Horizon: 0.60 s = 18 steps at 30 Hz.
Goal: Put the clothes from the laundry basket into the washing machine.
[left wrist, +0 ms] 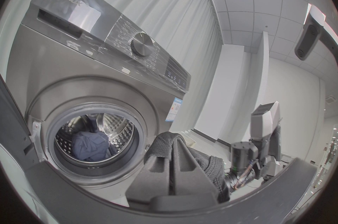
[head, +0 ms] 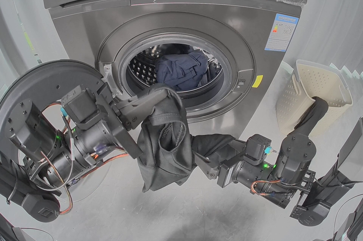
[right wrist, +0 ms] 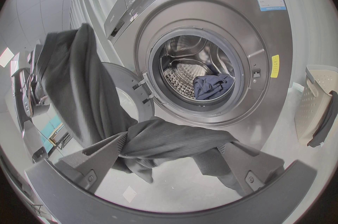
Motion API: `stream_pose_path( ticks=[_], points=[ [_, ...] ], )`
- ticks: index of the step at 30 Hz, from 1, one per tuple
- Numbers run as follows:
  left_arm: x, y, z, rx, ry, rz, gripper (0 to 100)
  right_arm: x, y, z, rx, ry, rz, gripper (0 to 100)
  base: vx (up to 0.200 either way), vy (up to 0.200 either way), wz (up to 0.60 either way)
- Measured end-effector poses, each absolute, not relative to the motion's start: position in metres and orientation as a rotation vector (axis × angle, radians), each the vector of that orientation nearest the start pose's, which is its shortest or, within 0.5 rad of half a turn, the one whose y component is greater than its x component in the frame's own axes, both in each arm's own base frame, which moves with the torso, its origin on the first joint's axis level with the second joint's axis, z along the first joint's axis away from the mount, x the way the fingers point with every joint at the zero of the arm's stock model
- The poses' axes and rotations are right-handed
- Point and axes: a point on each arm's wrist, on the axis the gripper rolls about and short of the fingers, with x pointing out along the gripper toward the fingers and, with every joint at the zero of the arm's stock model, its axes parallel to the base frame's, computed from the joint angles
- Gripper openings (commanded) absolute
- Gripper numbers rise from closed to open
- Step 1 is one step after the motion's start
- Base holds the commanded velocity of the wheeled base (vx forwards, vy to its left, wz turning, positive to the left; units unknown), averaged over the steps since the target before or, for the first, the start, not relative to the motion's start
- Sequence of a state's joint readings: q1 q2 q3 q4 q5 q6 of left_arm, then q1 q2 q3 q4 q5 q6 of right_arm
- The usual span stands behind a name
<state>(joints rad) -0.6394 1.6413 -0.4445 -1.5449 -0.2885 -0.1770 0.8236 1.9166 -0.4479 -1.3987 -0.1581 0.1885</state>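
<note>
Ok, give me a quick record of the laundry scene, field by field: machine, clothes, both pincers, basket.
washing machine: door open, on robot's left
drum: blue garment inside
dark garment: hanging before the opening, outside the drum
left pincer: shut on dark garment's top
right pincer: open, dark garment draped across it
laundry basket: right of machine, dark cloth hanging over its rim

Drum mouth (head: pixel 151 64) is wide open with free room above the blue garment (head: pixel 183 69) lying low inside; swung-out door (head: pixel 45 79) blocks the left approach, laundry basket (head: pixel 321 90) stands on the right, and the dark garment (head: pixel 166 151) hangs just before the lower rim.
</note>
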Motion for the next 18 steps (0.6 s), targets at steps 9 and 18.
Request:
stream_pose_path(
  ticks=[9, 18],
  points=[
    [0.216, -0.155, 0.205, -0.241, -0.31, -0.846, 0, 0.202, 0.21, 0.101, 0.124, 0.164, 0.648, 100, 0.0, 0.0, 0.0],
    [0.221, -0.156, 0.206, -0.242, -0.317, -0.834, 0, 0.199, 0.21, 0.097, 0.118, 0.177, 0.654, 100, 0.0, 0.0, 0.0]
  ],
)
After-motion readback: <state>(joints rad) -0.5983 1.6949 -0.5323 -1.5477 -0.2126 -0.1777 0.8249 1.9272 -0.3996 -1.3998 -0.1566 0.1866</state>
